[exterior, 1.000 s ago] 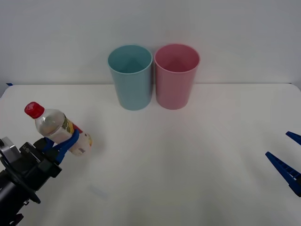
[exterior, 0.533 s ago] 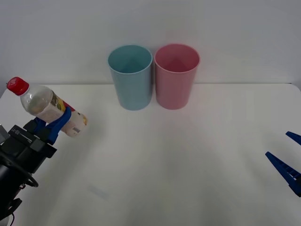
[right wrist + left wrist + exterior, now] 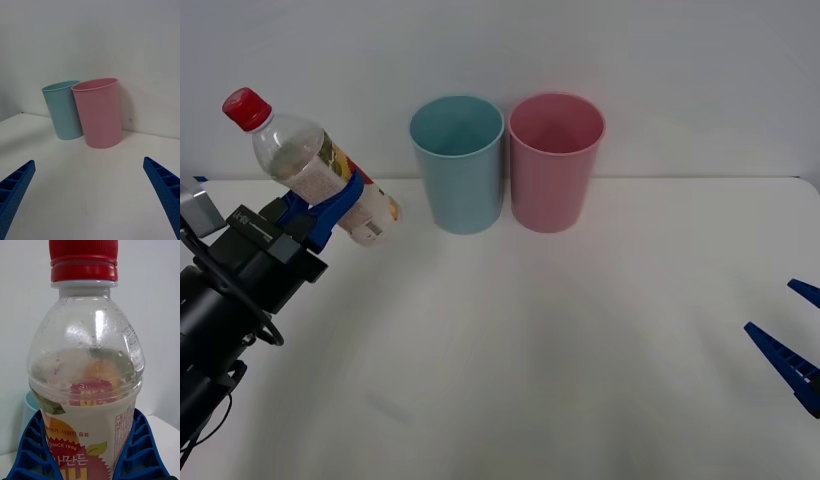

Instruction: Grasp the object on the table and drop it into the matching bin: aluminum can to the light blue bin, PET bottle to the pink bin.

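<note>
The left gripper [image 3: 330,208], pinching the PET bottle [image 3: 310,167], has lifted it off the counter [image 3: 580,330], probably toward the pink bin [image 3: 554,160].

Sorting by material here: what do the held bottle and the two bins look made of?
PET bottle: clear glossy plastic, see-through wall with highlights, red plastic cap, printed label. Pink bin and light blue bin: opaque, smooth, satin plastic, apparently moulded. The left gripper holds the bottle.

Front camera overlooks table [image 3: 580,330]; wrist cameras close, the right one facing bins.
</note>
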`<control>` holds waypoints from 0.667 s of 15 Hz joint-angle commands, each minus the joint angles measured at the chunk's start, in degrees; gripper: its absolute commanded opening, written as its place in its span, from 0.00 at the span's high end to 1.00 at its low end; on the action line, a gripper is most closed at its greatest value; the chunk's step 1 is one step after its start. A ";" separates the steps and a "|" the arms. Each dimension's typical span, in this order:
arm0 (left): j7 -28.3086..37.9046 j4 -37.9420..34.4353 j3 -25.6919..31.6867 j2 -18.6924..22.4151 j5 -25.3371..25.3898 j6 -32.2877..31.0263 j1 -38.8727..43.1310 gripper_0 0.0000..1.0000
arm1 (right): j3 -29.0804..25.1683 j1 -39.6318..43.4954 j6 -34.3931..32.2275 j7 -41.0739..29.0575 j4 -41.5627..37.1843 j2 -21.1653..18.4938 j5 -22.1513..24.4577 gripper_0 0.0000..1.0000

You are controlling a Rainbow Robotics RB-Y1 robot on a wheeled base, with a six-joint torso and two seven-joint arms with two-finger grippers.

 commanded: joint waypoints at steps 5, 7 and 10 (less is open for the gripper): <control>6.78 9.14 -2.99 2.25 -5.02 -0.53 -17.65 1.00 | 0.00 0.00 0.00 0.00 0.00 0.00 0.00 0.00; 6.87 14.68 -4.40 3.13 -4.67 -0.71 -23.80 1.00 | 0.00 0.00 0.00 0.00 0.00 0.00 0.00 0.00; 6.25 24.43 -7.21 3.13 -4.32 -0.36 -33.91 1.00 | 0.00 0.00 0.00 0.00 0.00 0.00 0.00 0.00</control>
